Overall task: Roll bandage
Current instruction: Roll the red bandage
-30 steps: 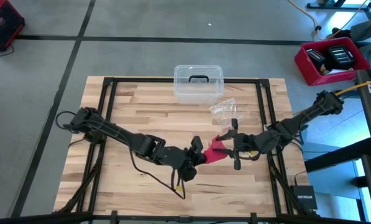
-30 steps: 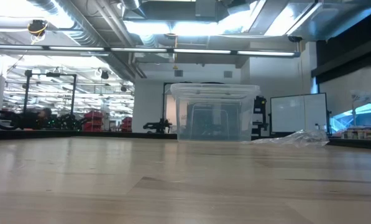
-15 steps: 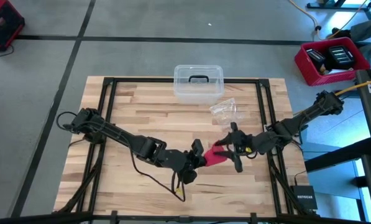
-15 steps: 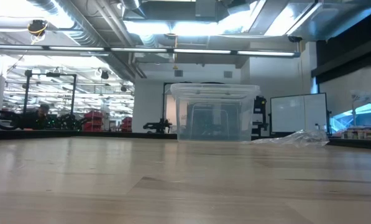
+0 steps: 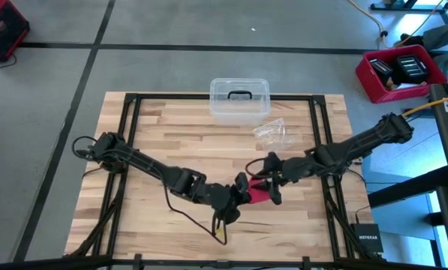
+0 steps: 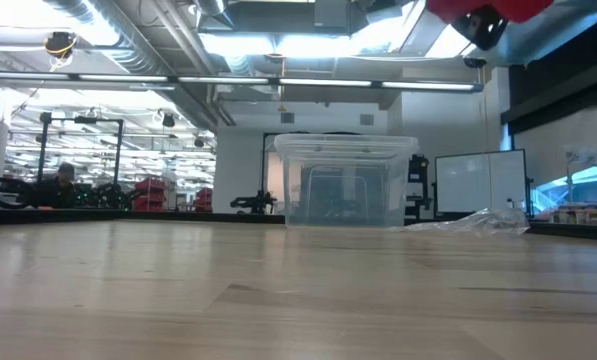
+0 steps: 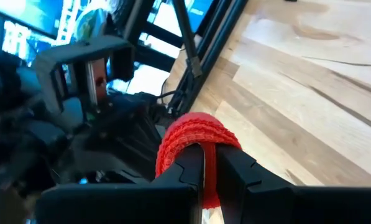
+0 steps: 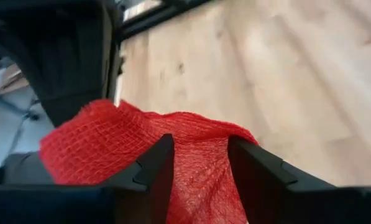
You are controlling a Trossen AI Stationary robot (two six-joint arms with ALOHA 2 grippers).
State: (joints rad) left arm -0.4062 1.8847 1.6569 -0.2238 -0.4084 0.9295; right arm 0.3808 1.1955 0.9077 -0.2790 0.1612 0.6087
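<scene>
The red bandage is held between both grippers above the table's near middle, clear of the wood. My left gripper is shut on it and shows a red loop over its fingertips in the left wrist view. My right gripper stands close to the right of the left one, part open on the bandage's mesh. In the low view, the bandage and a dark gripper part show at the picture's top. My left gripper pinches the bandage between its two fingers; the strip loops over the fingertips as a rounded red band. The fingers come level from the table's left. The bandage is lifted clear of the table. My right gripper has the bandage's spread mesh between its two fingers, in several bunched layers. The fingers come slanting down from the table's right. The cloth is lifted clear and fans out slack past the fingertips toward the left gripper.
A clear plastic box with a dark handle stands at the table's far middle edge. A crinkled clear wrapper lies right of the middle. A red bin stands on the floor beyond the table's right side.
My right gripper has gone toward the table's left, up to my left gripper, which has barely moved. The bandage between them has shortened and bunched. The bandage and a dark gripper part have come into the top of the low view.
</scene>
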